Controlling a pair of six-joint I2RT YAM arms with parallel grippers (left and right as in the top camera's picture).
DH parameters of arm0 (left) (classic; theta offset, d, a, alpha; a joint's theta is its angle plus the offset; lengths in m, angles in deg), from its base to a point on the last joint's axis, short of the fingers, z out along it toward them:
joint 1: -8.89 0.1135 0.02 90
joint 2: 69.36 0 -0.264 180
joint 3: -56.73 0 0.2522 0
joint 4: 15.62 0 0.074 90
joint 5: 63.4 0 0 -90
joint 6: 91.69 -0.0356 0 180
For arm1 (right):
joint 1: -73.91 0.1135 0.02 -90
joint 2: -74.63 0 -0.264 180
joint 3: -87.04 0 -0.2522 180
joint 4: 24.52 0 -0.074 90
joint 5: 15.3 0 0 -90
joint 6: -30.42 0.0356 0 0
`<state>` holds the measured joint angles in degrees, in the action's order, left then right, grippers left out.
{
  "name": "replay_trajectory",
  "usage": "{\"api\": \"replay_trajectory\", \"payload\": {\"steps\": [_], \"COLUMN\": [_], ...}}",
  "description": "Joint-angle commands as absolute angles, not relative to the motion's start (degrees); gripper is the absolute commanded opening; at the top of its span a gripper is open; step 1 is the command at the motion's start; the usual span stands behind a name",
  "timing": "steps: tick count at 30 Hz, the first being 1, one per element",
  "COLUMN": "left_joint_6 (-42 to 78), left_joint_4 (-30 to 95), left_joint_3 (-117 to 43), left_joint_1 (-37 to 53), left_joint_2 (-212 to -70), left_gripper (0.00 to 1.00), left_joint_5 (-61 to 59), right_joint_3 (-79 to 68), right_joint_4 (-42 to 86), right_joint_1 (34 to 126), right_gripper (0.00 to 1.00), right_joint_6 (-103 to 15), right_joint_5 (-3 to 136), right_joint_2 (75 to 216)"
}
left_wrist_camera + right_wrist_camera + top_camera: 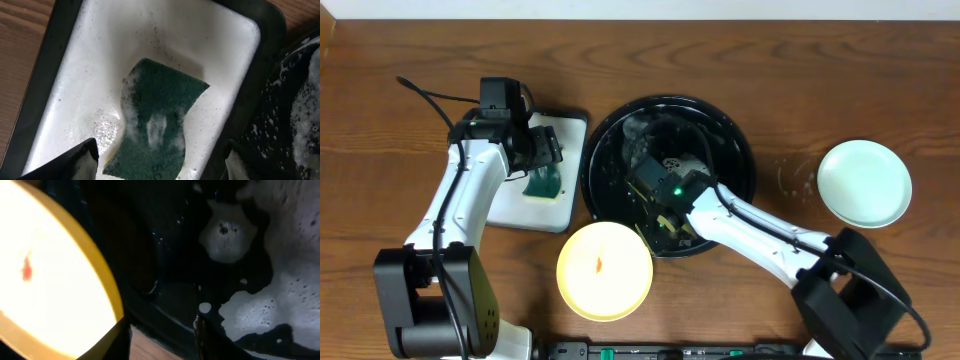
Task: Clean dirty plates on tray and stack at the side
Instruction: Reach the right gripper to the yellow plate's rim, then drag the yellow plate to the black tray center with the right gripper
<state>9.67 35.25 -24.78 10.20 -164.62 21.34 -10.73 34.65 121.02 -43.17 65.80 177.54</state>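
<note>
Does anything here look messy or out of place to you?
The yellow plate overlaps the rim of the black tray, with a red smear on it. White suds streak the tray, and wet marks dot the table beside the mint plate.

Robot lab bench: wooden table [380, 60], two arms [460, 195], sudsy tray [605, 150], sponge [155, 115].

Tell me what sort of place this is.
Probably a robot lab's tabletop dishwashing setup: a wooden table, a green sponge in a sudsy white tray, a foam-streaked black tray, and a smeared yellow plate.
</note>
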Motion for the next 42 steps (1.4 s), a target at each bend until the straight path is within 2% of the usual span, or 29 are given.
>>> {"api": "replay_trajectory", "payload": {"steps": [1,7,12,16,17,18,20,27,38,42], "left_joint_6": [9.58,9.58,9.58,9.58,9.58,9.58,9.58,9.58,9.58,9.58], "left_joint_4": [35.42,35.42,35.42,35.42,35.42,35.42,35.42,35.42,35.42,35.42], "left_joint_3": [-23.99,-23.99,-23.99,-23.99,-23.99,-23.99,-23.99,-23.99,-23.99,-23.99], "left_joint_1": [10.48,10.48,10.48,10.48,10.48,10.48,10.48,10.48,10.48,10.48], "left_joint_2": [-164.73,-164.73,-164.73,-164.73,-164.73,-164.73,-164.73,-164.73,-164.73,-164.73], "left_gripper": [0.81,0.81,0.81,0.81,0.8,0.81,0.81,0.81,0.81,0.81], "left_joint_5": [21.21,21.23,21.23,21.23,21.23,21.23,21.23,21.23,21.23,21.23], "right_joint_3": [-10.64,-11.06,-11.69,-11.69,-11.69,-11.69,-11.62,-10.92,-10.97,-10.99], "right_joint_4": [33.79,33.97,33.55,32.7,32.59,32.48,32.22,31.06,17.07,14.89], "right_joint_1": [120.74,121.7,123.31,123.25,123.03,122.7,121.85,116.69,104.98,102.81], "right_gripper": [0.44,0.42,0.41,0.29,0.23,0.12,0.02,0.01,0.01,0.01], "right_joint_6": [-51.2,-53.78,-48.44,-45.12,-44.77,-44.57,-44.16,-49.05,-74.47,-76.0], "right_joint_5": [65.1,59.59,62.54,63.33,63.35,63.35,63.74,71.54,72.51,72.75], "right_joint_2": [171.86,171.49,175.62,179.21,179.4,179.38,178.79,174.79,175.07,175.23]}}
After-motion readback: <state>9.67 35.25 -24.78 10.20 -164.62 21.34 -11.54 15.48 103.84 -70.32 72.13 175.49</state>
